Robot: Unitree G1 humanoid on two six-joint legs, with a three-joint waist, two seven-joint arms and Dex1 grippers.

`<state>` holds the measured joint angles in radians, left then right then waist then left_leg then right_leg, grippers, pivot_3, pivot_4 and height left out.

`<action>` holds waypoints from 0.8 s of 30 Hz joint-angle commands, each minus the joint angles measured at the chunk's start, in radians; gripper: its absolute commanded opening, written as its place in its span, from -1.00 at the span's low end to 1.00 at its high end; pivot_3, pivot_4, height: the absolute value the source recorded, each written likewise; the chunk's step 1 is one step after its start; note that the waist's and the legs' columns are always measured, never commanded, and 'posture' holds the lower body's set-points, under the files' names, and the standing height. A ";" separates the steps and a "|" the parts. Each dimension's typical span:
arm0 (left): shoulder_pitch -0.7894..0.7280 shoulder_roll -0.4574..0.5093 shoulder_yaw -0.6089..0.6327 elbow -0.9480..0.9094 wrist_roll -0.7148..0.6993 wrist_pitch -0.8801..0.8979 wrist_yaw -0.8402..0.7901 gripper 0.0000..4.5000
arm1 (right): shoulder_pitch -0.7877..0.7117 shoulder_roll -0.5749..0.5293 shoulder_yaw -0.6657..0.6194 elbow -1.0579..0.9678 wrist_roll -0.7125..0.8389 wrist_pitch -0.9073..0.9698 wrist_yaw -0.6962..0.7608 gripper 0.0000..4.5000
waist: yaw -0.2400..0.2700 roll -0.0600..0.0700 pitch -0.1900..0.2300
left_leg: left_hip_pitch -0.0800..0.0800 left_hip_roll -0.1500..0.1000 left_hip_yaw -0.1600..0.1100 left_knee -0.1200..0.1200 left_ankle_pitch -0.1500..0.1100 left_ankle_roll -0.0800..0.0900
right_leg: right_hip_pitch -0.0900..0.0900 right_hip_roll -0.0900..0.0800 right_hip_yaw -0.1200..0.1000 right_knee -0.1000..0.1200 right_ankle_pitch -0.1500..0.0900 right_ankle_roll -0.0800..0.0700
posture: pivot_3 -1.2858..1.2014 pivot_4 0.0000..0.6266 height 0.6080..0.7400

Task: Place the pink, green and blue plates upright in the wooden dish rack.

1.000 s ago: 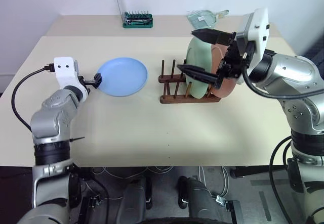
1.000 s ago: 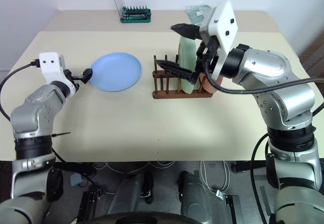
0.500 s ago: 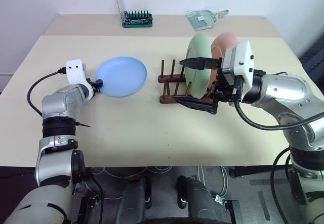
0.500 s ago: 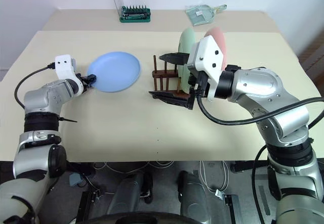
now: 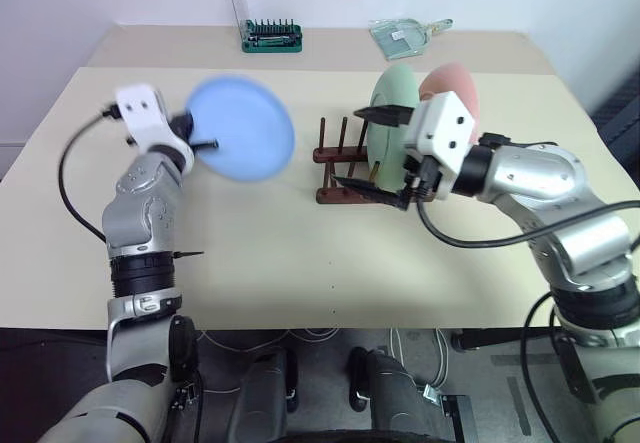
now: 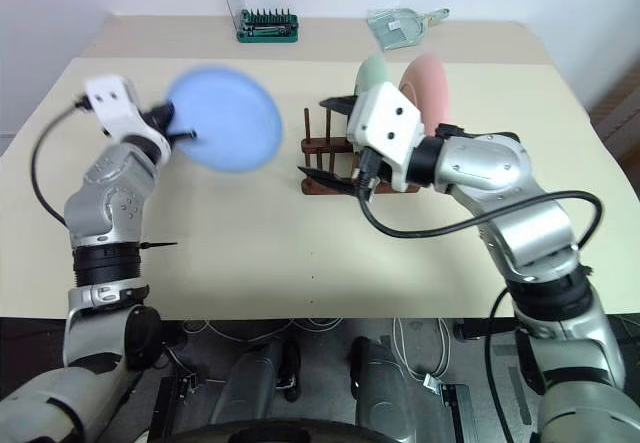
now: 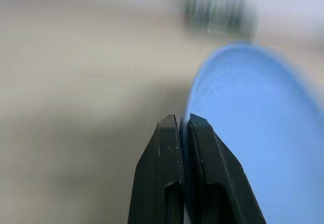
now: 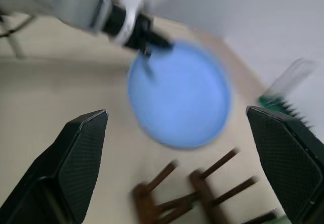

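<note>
Fig. Near to far. Left end effector (image 5: 196,143), fingers (image 7: 167,148) pressed together on the rim of the blue plate (image 5: 243,128), carries it clear of the bench (image 5: 300,253), tilted toward vertical; an edge pinch prob. chosen so the plate can drop on edge between pegs. Right end effector (image 5: 372,147) spread wide, holding nothing, just in front of the wooden dish rack (image 5: 345,168), approx. facing the blue plate in the right wrist view; likely waiting to steady or receive it. Green plate (image 5: 393,123) and pink plate (image 5: 455,93) stand upright in the rack's right-hand slots; the left-hand pegs are free, presumably for the blue one. Far edge: green tray of bits (image 5: 272,35), clear dustpan (image 5: 405,33). No legible brand, label or writing.
</note>
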<state>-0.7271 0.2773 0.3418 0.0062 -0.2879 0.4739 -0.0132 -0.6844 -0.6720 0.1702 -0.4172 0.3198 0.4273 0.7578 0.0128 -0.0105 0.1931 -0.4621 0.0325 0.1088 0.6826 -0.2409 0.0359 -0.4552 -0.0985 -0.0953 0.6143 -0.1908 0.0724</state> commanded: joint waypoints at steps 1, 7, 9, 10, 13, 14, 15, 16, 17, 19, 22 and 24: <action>-0.051 -0.010 -0.012 -0.166 0.005 -0.034 0.050 -0.95 | -0.047 0.028 0.033 0.036 -0.110 -0.117 -0.014 1.00 | 0.000 0.000 0.000 | 0.001 0.000 0.000 0.000 0.000 0.000 | 0.001 0.000 0.000 0.000 0.000 0.000 | 0.03 -0.52 1.00; -0.093 -0.027 -0.139 -0.316 0.080 0.022 0.093 -0.95 | -0.144 0.116 0.102 0.184 -0.316 -0.320 -0.080 1.00 | 0.000 0.000 0.000 | 0.001 0.000 0.001 0.001 0.001 0.000 | 0.001 0.001 0.000 0.000 0.001 0.001 | 0.03 -0.52 1.00; -0.099 -0.043 -0.158 -0.346 0.093 0.037 0.116 -0.95 | -0.165 0.137 0.116 0.220 -0.358 -0.365 -0.086 1.00 | -0.002 0.000 0.000 | 0.001 0.000 0.001 0.001 0.001 0.000 | 0.002 0.001 0.000 0.000 0.001 0.002 | 0.03 -0.52 1.00; -0.099 -0.060 -0.177 -0.376 0.099 0.042 0.128 -0.95 | -0.181 0.148 0.134 0.247 -0.392 -0.398 -0.090 1.00 | -0.002 0.000 0.000 | 0.001 0.000 0.001 0.001 0.002 -0.002 | 0.002 0.001 0.000 0.000 0.001 0.002 | 0.03 -0.52 1.00; -0.091 -0.108 -0.193 -0.427 0.102 0.083 0.165 -0.95 | -0.217 0.174 0.161 0.314 -0.475 -0.465 -0.114 1.00 | -0.003 0.000 0.000 | 0.001 0.000 0.002 0.001 0.004 -0.006 | 0.001 0.002 0.000 0.000 0.001 0.002 | 0.03 -0.52 1.00; -0.088 -0.115 -0.197 -0.441 0.105 0.098 0.170 -0.95 | -0.221 0.182 0.165 0.327 -0.490 -0.479 -0.116 1.00 | -0.003 0.000 0.000 | 0.001 0.000 0.002 0.001 0.004 -0.006 | 0.001 0.002 0.000 0.001 0.001 0.002 | 0.03 -0.52 1.00; -0.086 -0.120 -0.200 -0.452 0.108 0.110 0.172 -0.95 | -0.223 0.189 0.167 0.336 -0.500 -0.491 -0.116 1.00 | -0.003 0.000 0.000 | 0.001 0.000 0.002 0.001 0.005 -0.007 | 0.001 0.002 0.000 0.001 0.001 0.002 | 0.03 -0.52 1.00; -0.086 -0.131 -0.196 -0.463 0.101 0.122 0.175 -0.95 | -0.224 0.195 0.171 0.345 -0.515 -0.505 -0.117 1.00 | -0.003 0.000 0.000 | 0.001 0.000 0.001 0.001 0.005 -0.007 | 0.001 0.002 0.000 0.001 0.001 0.002 | 0.03 -0.52 1.00; -0.087 -0.140 -0.194 -0.474 0.094 0.136 0.179 -0.95 | -0.224 0.201 0.175 0.355 -0.531 -0.518 -0.121 1.00 | -0.003 0.000 0.000 | 0.001 0.000 0.001 0.001 0.005 -0.007 | 0.001 0.002 0.000 0.001 0.001 0.002 | 0.03 -0.52 1.00; -0.085 -0.157 -0.195 -0.496 0.084 0.154 0.185 -0.95 | -0.228 0.216 0.181 0.380 -0.565 -0.533 -0.136 1.00 | -0.003 0.000 0.000 | 0.002 0.000 0.001 0.001 0.005 -0.007 | 0.001 0.002 0.000 0.002 0.001 0.002 | 0.03 -0.52 1.00; -0.075 -0.168 -0.200 -0.522 0.086 0.188 0.188 -1.00 | -0.237 0.237 0.177 0.413 -0.607 -0.541 -0.161 0.76 | -0.003 0.000 0.000 | 0.002 0.000 0.001 0.001 0.005 -0.007 | 0.001 0.002 0.000 0.002 0.001 0.002 | 0.03 -0.52 1.00; -0.070 -0.171 -0.192 -0.531 0.086 0.202 0.190 -1.00 | -0.239 0.244 0.174 0.428 -0.633 -0.547 -0.175 0.40 | -0.004 0.000 0.000 | 0.002 0.000 0.001 0.001 0.005 -0.007 | 0.001 0.002 0.000 0.002 0.001 0.002 | 0.03 -0.52 1.00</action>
<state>-0.7918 0.1055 0.1405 -0.4772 -0.2016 0.6730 0.1749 -0.8927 -0.4340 0.3600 0.0203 -0.2923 -0.1009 0.6073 0.0093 -0.0106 0.1930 -0.4604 0.0325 0.1101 0.6832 -0.2358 0.0287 -0.4538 -0.0961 -0.0954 0.6161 -0.1900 0.0742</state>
